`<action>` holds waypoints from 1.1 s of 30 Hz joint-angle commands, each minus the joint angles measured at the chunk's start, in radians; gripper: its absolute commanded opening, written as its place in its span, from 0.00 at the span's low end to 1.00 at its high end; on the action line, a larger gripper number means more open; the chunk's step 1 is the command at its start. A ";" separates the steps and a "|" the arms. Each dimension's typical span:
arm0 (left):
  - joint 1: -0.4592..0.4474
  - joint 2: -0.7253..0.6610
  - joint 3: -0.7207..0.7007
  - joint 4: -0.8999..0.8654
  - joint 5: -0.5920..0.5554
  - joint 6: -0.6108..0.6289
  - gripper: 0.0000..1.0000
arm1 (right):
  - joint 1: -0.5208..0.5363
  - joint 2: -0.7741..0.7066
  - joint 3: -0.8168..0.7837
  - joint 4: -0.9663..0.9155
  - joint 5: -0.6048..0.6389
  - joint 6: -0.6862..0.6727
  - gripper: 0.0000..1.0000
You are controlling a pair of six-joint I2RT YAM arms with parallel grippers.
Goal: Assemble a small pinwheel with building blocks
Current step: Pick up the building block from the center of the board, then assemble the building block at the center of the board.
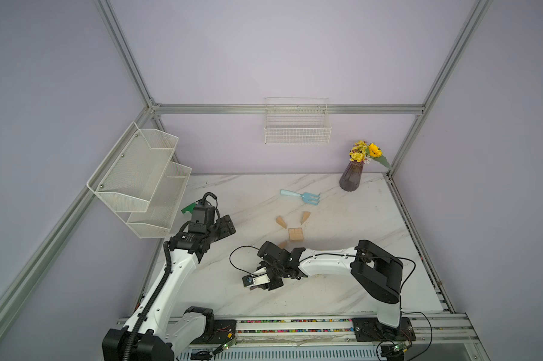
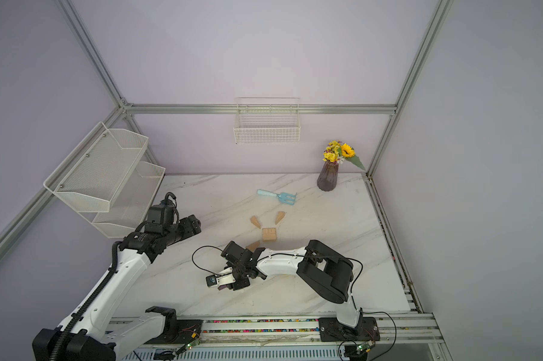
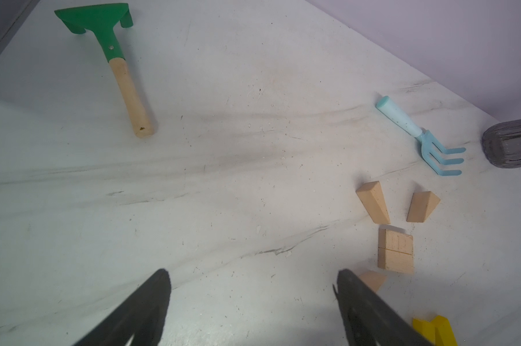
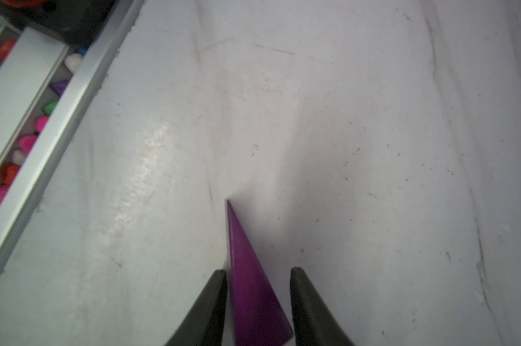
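1. showing the purple wedge (image 4: 253, 293), near-left of the tan hub (image 1: 295, 234), between the jaws of the right gripper (image 4: 256, 271); pinched or not, cannot tell.
2. left gripper (image 3: 251, 272): jaws spread, empty.
3. squeeze the wedge's flat faces squarely at the wide end, lest the taper slip.

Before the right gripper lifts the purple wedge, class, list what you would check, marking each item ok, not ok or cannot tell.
1. The purple wedge lies between the jaws of the right gripper: ok.
2. Jaws clamped firmly on it: cannot tell; a gap shows beside one fingertip.
3. The left gripper is open and empty: ok.
4. Three tan wedges sit at corners of the hub: ok.
5. Fourth corner bare for the purple wedge: ok, in the left wrist view.
6. The yellow bars joined to the hub as a stem: not ok; they lie apart.
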 commanded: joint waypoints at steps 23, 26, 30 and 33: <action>0.009 0.023 -0.002 0.052 0.012 -0.011 0.89 | -0.167 -0.322 -0.111 0.044 0.076 0.214 0.12; 0.009 0.042 0.000 0.064 0.025 -0.011 0.89 | -0.261 -0.387 -0.175 0.056 0.123 0.247 0.12; 0.009 0.072 0.016 0.065 0.044 -0.008 0.89 | -0.398 -0.415 -0.236 0.055 0.149 0.280 0.12; 0.009 0.086 0.024 0.068 0.055 -0.002 0.89 | -0.500 -0.414 -0.274 0.056 0.135 0.291 0.12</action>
